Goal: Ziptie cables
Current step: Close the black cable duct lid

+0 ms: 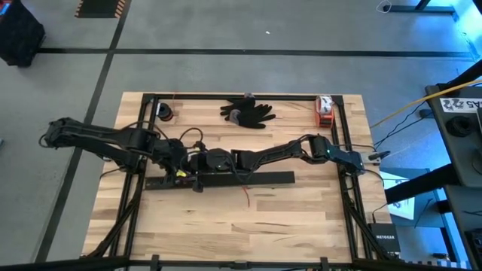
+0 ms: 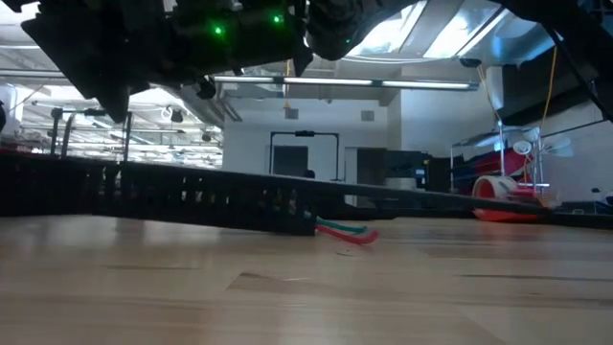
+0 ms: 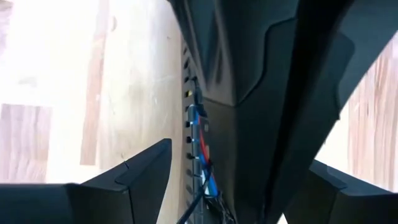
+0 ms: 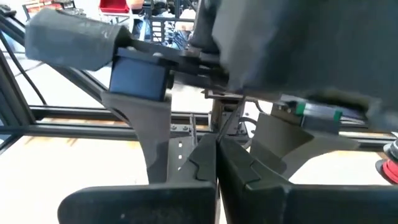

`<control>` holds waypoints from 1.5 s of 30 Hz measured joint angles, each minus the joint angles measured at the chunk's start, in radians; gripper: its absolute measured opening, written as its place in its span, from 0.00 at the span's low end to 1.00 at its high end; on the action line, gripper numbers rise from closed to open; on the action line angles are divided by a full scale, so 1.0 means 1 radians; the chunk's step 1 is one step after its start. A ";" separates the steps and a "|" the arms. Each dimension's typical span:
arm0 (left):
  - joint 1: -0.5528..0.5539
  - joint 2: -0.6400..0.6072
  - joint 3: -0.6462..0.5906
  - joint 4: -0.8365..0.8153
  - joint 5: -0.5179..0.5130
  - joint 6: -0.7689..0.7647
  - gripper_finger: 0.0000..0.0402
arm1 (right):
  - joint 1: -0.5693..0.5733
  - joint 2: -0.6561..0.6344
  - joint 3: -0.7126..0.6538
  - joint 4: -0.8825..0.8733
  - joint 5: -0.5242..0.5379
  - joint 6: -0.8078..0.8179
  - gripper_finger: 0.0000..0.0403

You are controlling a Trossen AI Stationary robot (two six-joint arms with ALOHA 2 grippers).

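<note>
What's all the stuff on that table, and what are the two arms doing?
Slotted bar: one, black, lying across the table's middle.
Cables: a few thin ones, red among them, by the bar near the table's middle.
Gloves: two, black, at the far edge, middle.
Spool: one, orange and white, far right corner.
Roll: one, dark, far left corner.
Table: one, light wood, black frame.
Left gripper: dark, over the bar, fingers apart.
Right gripper: dark, facing the left one, fingers shut on a thin strand.
</note>
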 joint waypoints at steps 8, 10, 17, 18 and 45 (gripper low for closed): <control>0.045 -0.077 0.000 -0.052 -0.069 -0.061 0.62 | 0.000 -0.001 0.000 -0.001 0.009 -0.001 0.00; 0.060 -0.085 0.000 -0.064 -0.074 -0.064 0.62 | 0.000 -0.001 -0.002 -0.004 0.009 -0.001 0.00; 0.128 -0.113 -0.002 -0.063 -0.066 -0.067 0.62 | 0.001 -0.001 -0.002 -0.051 0.028 -0.004 0.00; 0.137 -0.122 -0.002 -0.058 -0.055 -0.072 0.62 | 0.001 -0.002 -0.002 -0.057 0.036 -0.004 0.00; 0.147 -0.243 -0.040 0.240 0.057 -0.492 0.62 | 0.009 0.047 -0.008 -0.111 0.157 0.099 0.00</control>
